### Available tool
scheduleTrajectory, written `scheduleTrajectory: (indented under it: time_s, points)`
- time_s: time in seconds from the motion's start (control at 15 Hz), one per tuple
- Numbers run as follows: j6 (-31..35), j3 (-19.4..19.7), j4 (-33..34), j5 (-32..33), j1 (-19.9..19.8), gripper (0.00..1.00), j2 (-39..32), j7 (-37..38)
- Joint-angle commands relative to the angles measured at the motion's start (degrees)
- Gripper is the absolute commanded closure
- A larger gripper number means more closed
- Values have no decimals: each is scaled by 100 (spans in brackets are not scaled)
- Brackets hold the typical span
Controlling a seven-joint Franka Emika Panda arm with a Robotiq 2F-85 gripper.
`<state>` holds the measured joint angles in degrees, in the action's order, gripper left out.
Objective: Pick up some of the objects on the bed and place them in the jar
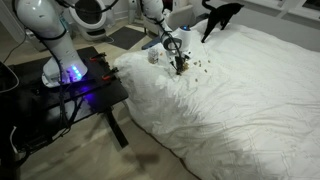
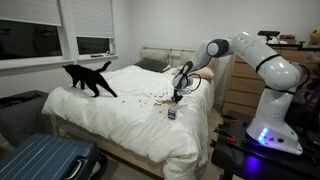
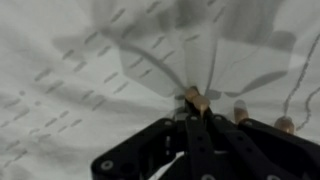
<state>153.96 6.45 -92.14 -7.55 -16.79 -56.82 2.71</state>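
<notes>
On bed [image 1: 250, 95], claw [image 3: 197, 106] tight around bit [image 3: 192, 96]

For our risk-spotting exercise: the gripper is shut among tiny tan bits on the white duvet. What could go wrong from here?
The gripper pinches a tiny tan bit where the rumpled white duvet creases; cloth may lift too. The small pale jar on that soft duvet could tip. The black cat might wander closer.

dark window [image 2: 30, 40] with white blinds, wooden dresser [image 2: 235, 95], blue suitcase [image 2: 45, 160], black table [image 1: 100, 90], pale floor [image 1: 140, 160]
</notes>
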Motion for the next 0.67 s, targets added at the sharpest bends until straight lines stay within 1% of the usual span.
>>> scheduleTrajectory:
  time_s: [0.0, 0.2, 0.6]
  points:
    - [-104, 167, -386, 8, 84, 97, 369, 147]
    - [-175, 141, -643, -11, 66, 99, 656, 106]
    - [-31, 173, -1517, 15, 130, 99, 1492, 81]
